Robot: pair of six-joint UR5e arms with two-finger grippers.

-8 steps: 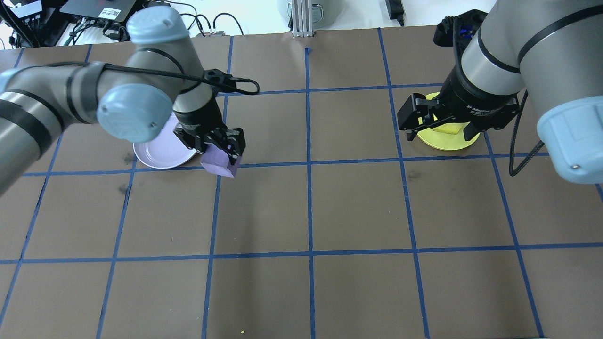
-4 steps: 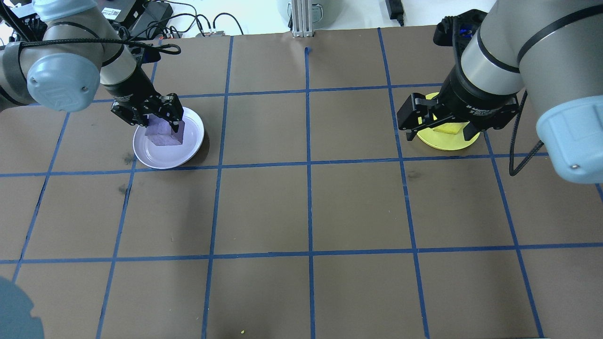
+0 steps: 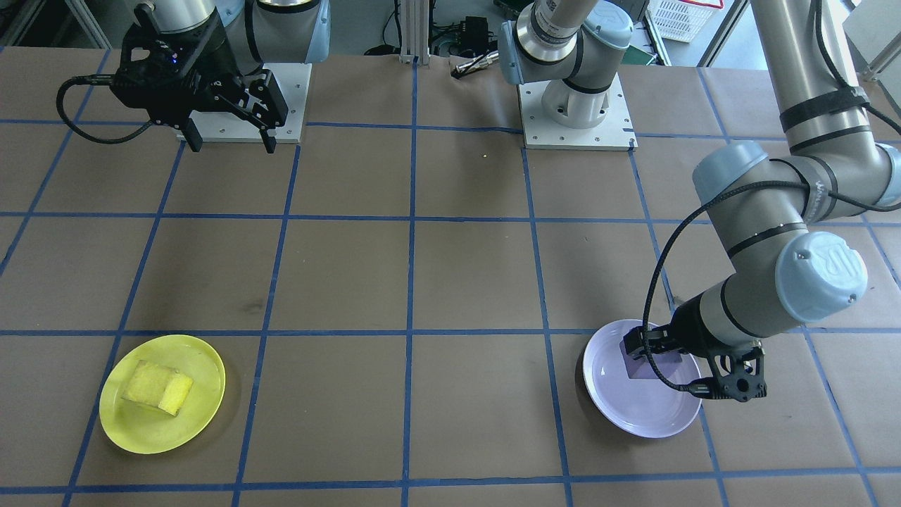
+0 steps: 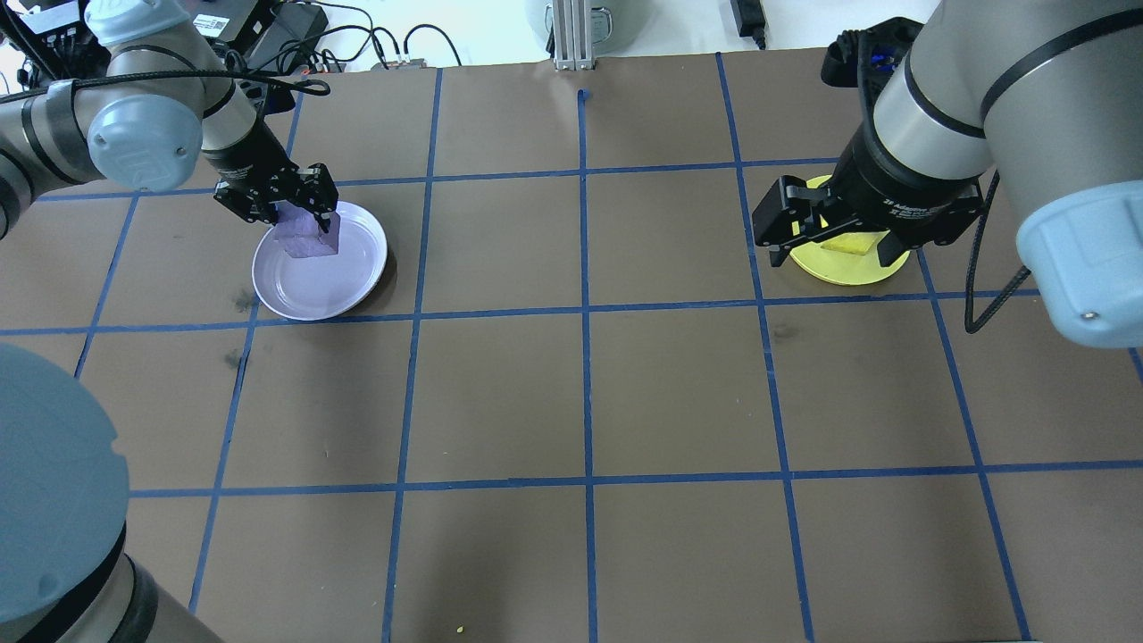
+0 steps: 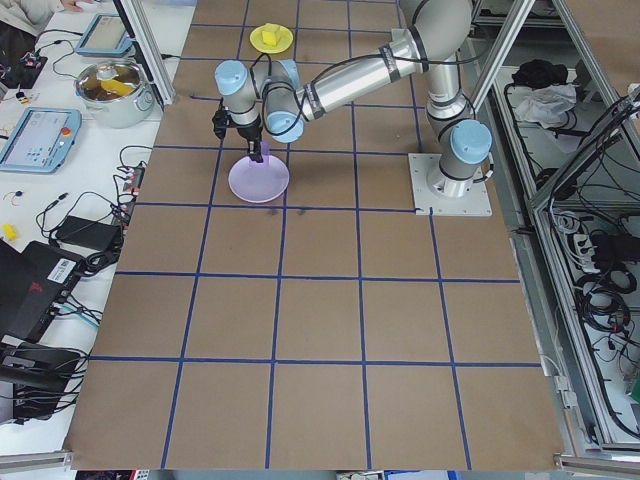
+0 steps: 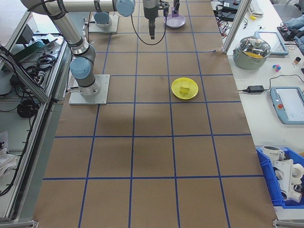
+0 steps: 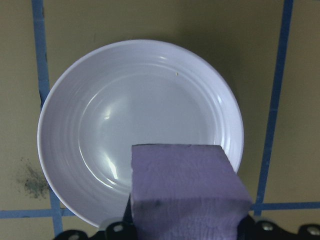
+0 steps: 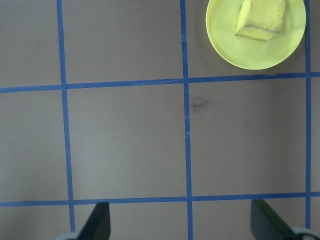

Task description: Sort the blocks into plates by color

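**While the purple block hangs off-centre, the drop is my worry**

Since my left gripper [image 4: 299, 207] has its fingers closed on the purple block [image 4: 308, 234], everything now depends on where I let go. From the left wrist camera the block [image 7: 187, 192] sits over the near side of the lavender plate [image 7: 90, 130], close to the rim rather than the middle. The front view puts it over the robot-side part of the plate [image 3: 633, 415] as well. I cannot tell how high it hangs above the plate.

If I release here, I judge that the light foam could land on the sloped, glossy rim and tip or bounce out onto the brown table [image 4: 580, 393]. Foam may also cling to one finger as the jaws part and get dragged sideways. Pushing down too far could press on the rim and tilt the plate.

My right gripper [image 3: 229, 123] is wide open, holds nothing and is parked high near its base. The yellow block [image 3: 158, 387] lies in the yellow plate [image 3: 204, 366], well apart, so I see little risk there.
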